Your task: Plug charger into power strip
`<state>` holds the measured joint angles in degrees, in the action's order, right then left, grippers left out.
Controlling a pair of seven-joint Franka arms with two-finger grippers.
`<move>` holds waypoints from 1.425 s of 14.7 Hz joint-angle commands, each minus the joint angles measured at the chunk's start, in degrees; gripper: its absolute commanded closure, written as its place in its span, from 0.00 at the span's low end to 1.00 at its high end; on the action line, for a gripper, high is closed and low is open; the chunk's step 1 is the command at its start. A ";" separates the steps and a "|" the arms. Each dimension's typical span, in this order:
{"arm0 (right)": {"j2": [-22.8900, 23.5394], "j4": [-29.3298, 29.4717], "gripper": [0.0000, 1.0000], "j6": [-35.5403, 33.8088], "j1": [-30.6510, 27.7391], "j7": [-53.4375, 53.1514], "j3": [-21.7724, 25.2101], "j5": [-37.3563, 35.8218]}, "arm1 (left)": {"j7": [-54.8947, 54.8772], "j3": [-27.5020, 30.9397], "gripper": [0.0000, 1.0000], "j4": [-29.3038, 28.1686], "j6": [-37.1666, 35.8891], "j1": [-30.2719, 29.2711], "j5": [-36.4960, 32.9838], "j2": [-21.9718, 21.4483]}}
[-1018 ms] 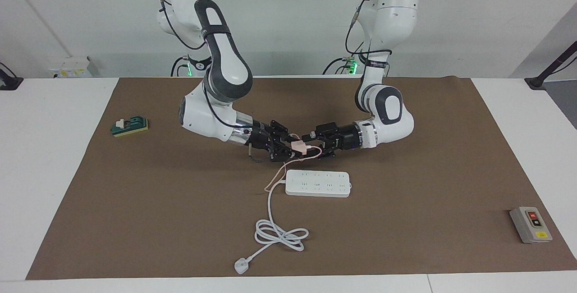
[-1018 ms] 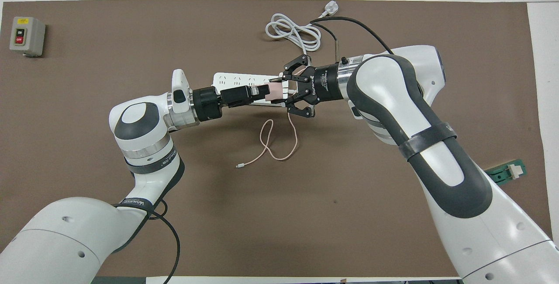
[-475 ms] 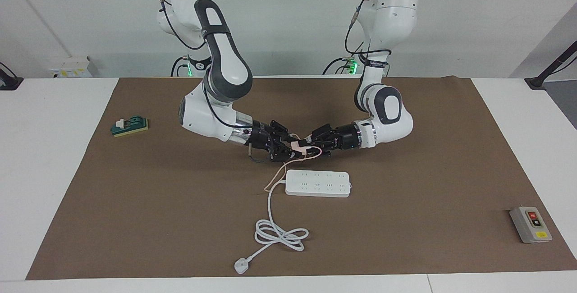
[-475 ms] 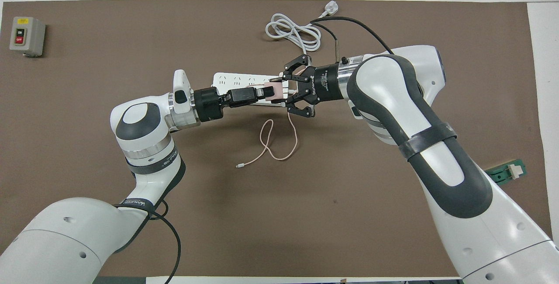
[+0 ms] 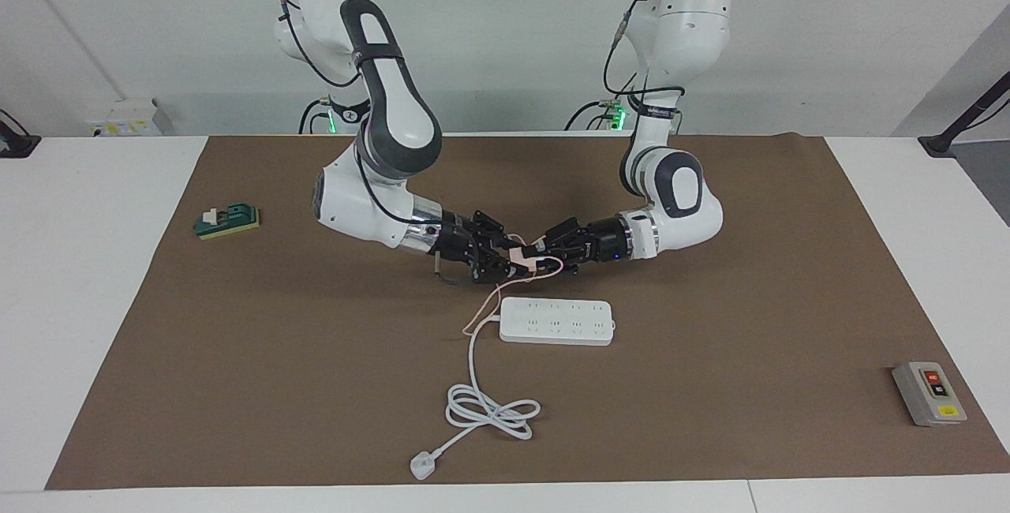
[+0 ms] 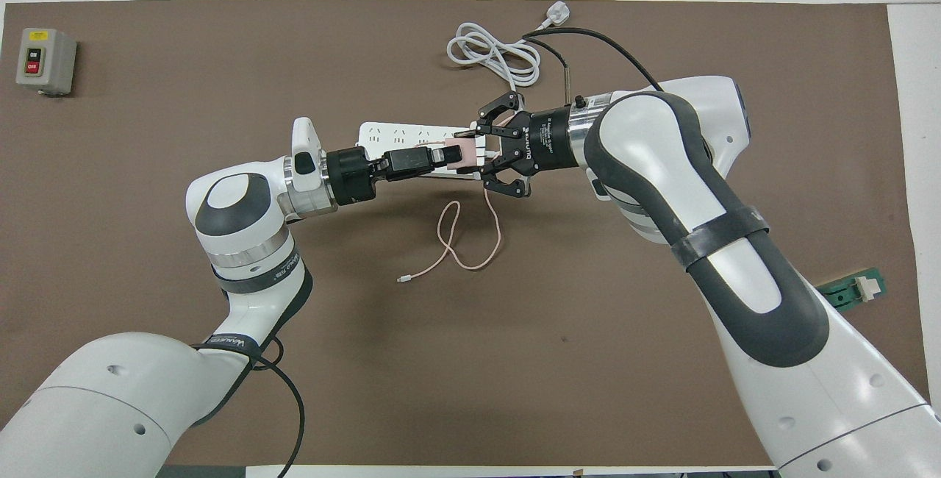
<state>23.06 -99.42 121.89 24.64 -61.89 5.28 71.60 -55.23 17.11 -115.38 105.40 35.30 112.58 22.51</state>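
Note:
The pale pink charger (image 5: 522,260) (image 6: 465,157) hangs well above the mat, over the robots' side of the power strip. My right gripper (image 5: 513,259) (image 6: 476,151) is shut on the charger's body. My left gripper (image 5: 541,249) (image 6: 446,157) meets it from the other end and is shut on the charger too. The charger's thin pink cable (image 6: 456,243) (image 5: 480,314) droops to the mat and loops toward the robots. The long white power strip (image 5: 556,321) (image 6: 390,132) lies flat on the mat, partly covered by both grippers in the overhead view.
The strip's thick white cord (image 5: 489,410) (image 6: 492,51) coils farther from the robots and ends in a white plug (image 5: 423,466). A grey button box (image 5: 929,393) (image 6: 45,60) sits at the left arm's end. A small green block (image 5: 227,221) (image 6: 853,291) lies at the right arm's end.
My left gripper has moved in a little and closed on the charger. The right gripper has kept its hold and barely moved.

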 commanded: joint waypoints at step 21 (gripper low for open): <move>-1.17 5.47 0.00 0.63 -0.73 2.91 0.00 -15.43 | 12.58 8.10 1.00 10.42 6.40 0.56 -13.76 -1.33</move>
<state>22.63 -94.92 122.62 24.45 -60.47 5.36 58.99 -48.14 23.44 -108.49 110.43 35.58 103.71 21.42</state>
